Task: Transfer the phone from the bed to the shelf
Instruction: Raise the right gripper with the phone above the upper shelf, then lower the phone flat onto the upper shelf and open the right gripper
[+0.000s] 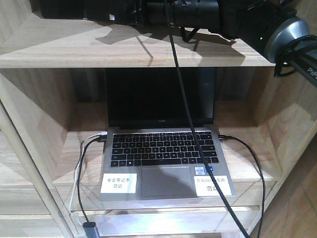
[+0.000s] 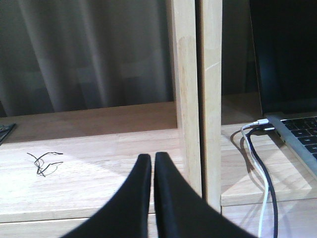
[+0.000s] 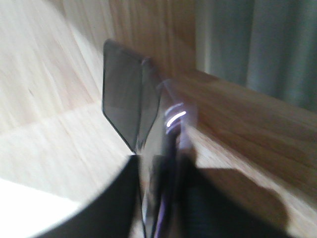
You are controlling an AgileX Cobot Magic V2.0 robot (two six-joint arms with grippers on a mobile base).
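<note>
**Phone gripped on edge over the shelf board**

The phone (image 3: 131,101) stands on its thin edge in the right wrist view, a dark glossy slab with a crease down its face, blurred by motion. Its lower end sits between the two black fingers (image 3: 111,198) of the right hand (image 3: 158,198), which is clamped on it. It is above a pale plank of the shelf (image 3: 44,89), in a corner where wooden walls meet; whether it touches the board I cannot tell.

The left hand (image 2: 152,163) is over another shelf board beside an upright post, its two black fingertips pressed almost together with nothing between them. A small tangle of black wire (image 2: 44,162) lies on that board.

In the front view a grey laptop (image 1: 166,153) sits open in a shelf bay, with cables (image 1: 247,168) plugged into both sides and two white labels (image 1: 118,184) on its palm rest.
</note>
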